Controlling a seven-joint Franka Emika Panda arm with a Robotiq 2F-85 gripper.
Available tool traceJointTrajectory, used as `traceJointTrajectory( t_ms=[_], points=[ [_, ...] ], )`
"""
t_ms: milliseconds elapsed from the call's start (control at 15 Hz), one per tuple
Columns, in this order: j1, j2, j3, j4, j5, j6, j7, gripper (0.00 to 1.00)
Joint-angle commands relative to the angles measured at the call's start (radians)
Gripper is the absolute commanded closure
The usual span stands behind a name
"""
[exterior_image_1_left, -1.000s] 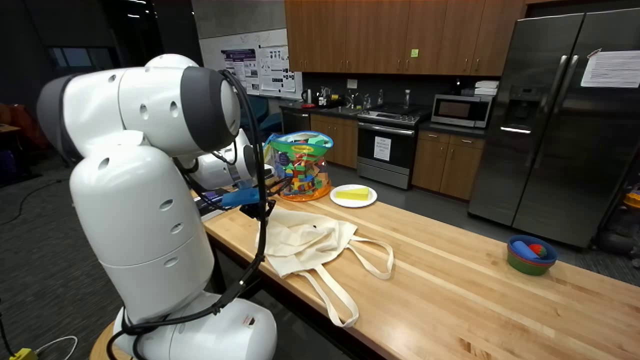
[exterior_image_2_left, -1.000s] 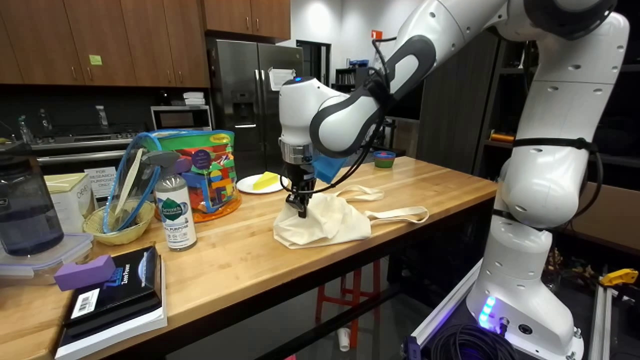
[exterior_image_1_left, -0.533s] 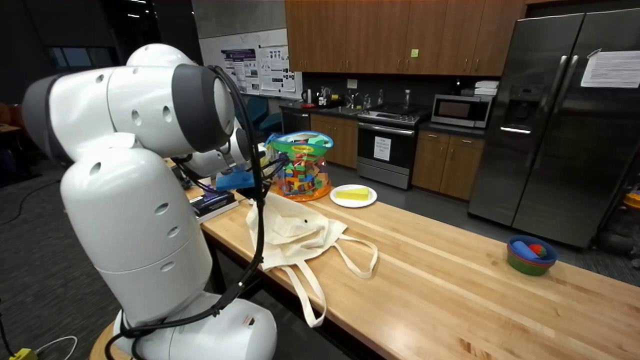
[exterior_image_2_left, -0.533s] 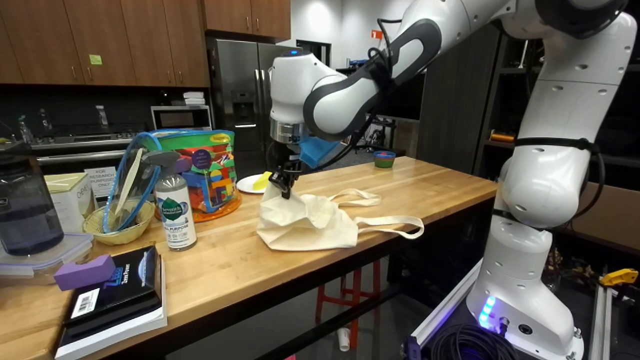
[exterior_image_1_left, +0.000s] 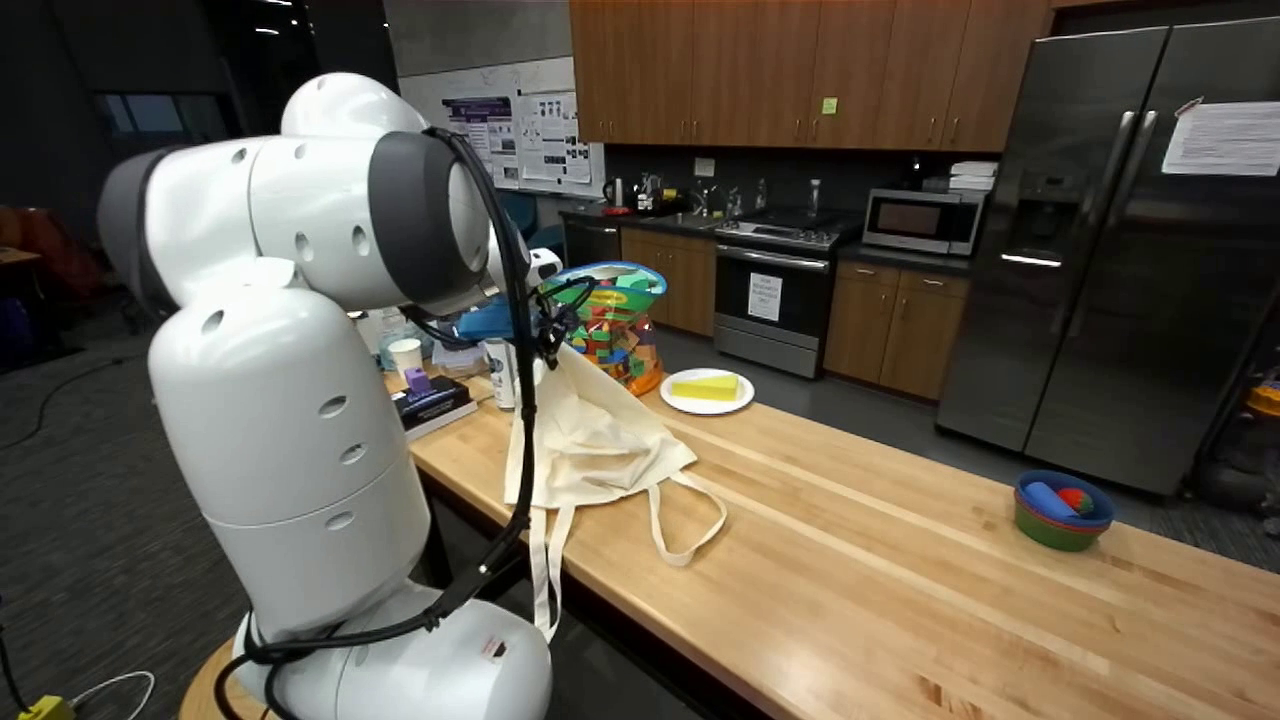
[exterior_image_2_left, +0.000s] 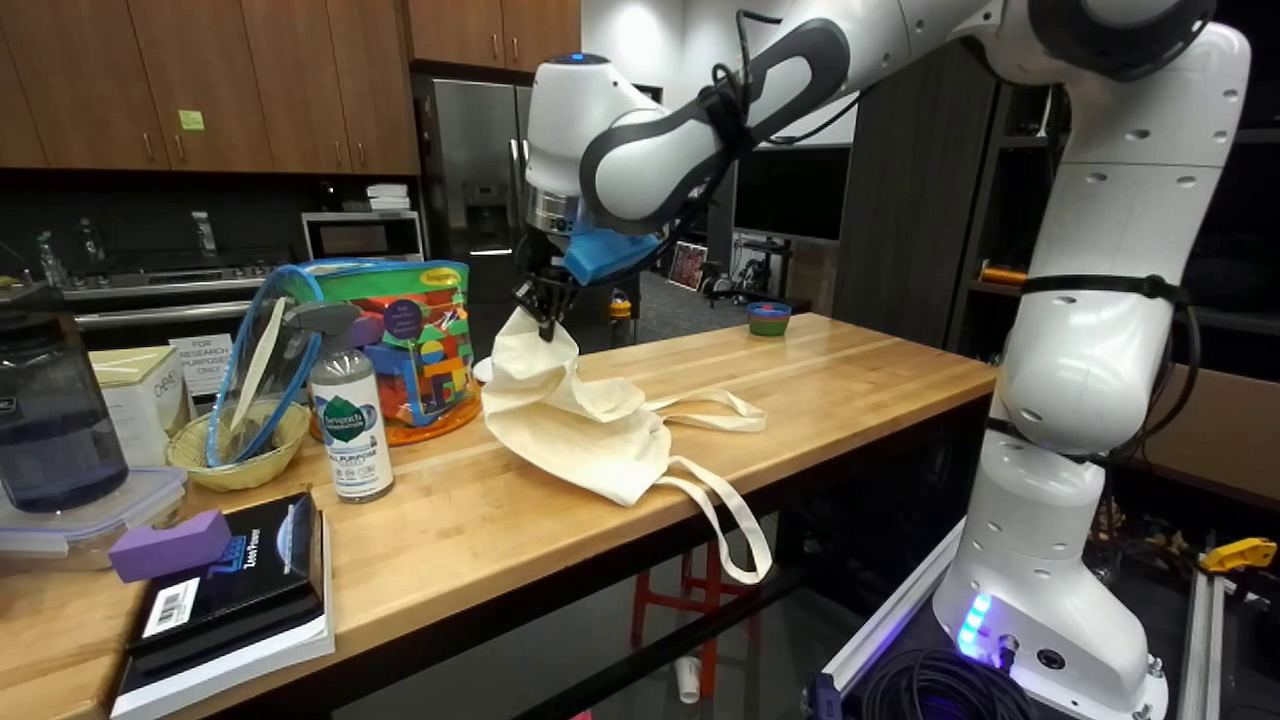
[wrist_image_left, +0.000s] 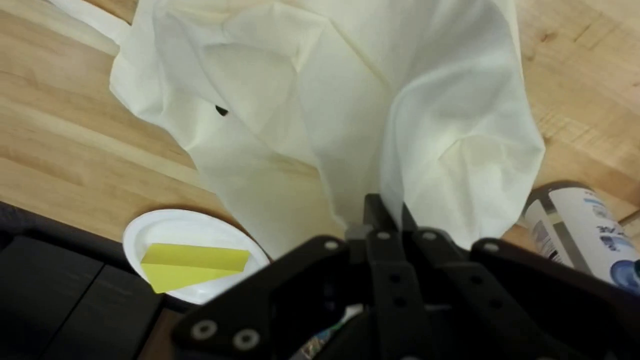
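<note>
A cream cloth tote bag (exterior_image_2_left: 585, 430) lies crumpled on the wooden table, with one end pulled up. My gripper (exterior_image_2_left: 547, 325) is shut on a fold at that raised end, as the wrist view also shows the gripper (wrist_image_left: 392, 210) pinching the cloth (wrist_image_left: 345, 100). The rest of the bag (exterior_image_1_left: 600, 450) rests on the table and slopes up to the fingers. One strap (exterior_image_2_left: 735, 530) hangs over the table's near edge. The other strap (exterior_image_2_left: 710, 415) lies on the tabletop. The gripper is partly hidden behind cables in an exterior view (exterior_image_1_left: 553, 350).
A clear bag of coloured blocks (exterior_image_2_left: 420, 340), a spray bottle (exterior_image_2_left: 350, 430) and a white plate (exterior_image_1_left: 706, 408) with a yellow wedge (exterior_image_1_left: 705, 387) stand close to the gripper. Books (exterior_image_2_left: 230, 590) with a purple block (exterior_image_2_left: 172, 545) lie near the edge. Stacked bowls (exterior_image_1_left: 1060, 525) stand farther off.
My gripper has risen and moved toward the bottle and block bag, lifting one end of the tote. The tote has slid along, and one strap now hangs off the table edge.
</note>
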Motion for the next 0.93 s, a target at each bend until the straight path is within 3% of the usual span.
traceJointTrajectory(
  t_ms=[0,467,867],
  points=[
    [-0.019,0.052,-0.038,0.087,-0.013,-0.028,0.033,0.99],
    [-0.082,0.13,-0.161,0.161,0.05,-0.017,0.022,0.99],
    [-0.146,0.189,-0.259,0.2,0.174,-0.019,0.001,0.99]
  ],
)
